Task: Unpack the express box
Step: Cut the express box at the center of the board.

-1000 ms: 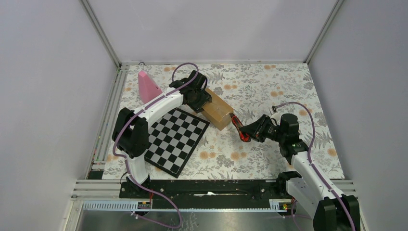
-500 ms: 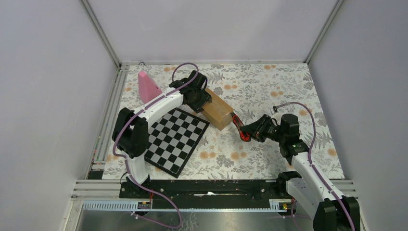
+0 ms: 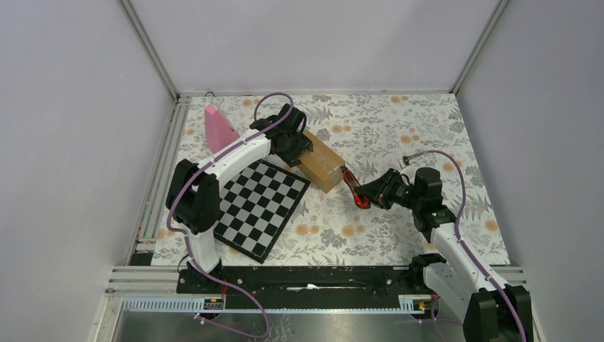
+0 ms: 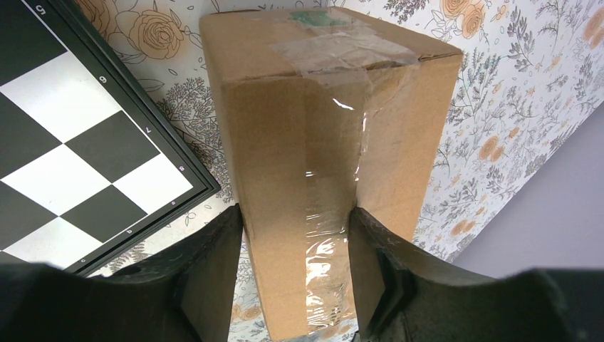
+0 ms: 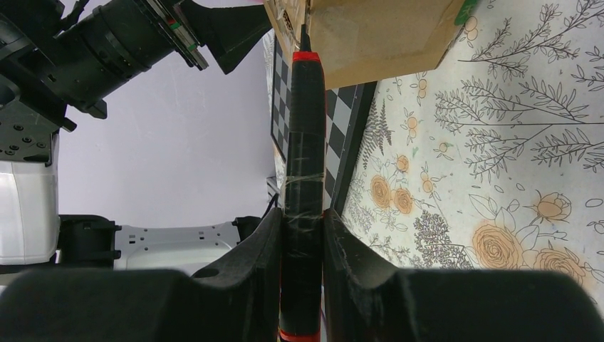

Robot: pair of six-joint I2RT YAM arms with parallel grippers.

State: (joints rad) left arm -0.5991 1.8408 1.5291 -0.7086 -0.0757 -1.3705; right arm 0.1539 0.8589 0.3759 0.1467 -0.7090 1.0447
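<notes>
One express box (image 4: 285, 142) — cuboid, glossy-taped cardboard

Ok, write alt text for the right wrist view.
The right end effector grips a black, red-tipped pen-like cutter, its point at the brown express box at the top of frame. A chessboard edge lies behind the tool, floral tablecloth to the right, and the left arm at upper left.

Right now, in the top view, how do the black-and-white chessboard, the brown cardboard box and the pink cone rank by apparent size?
Largest: black-and-white chessboard.
Middle: brown cardboard box, partly covered.
Smallest: pink cone.
</notes>
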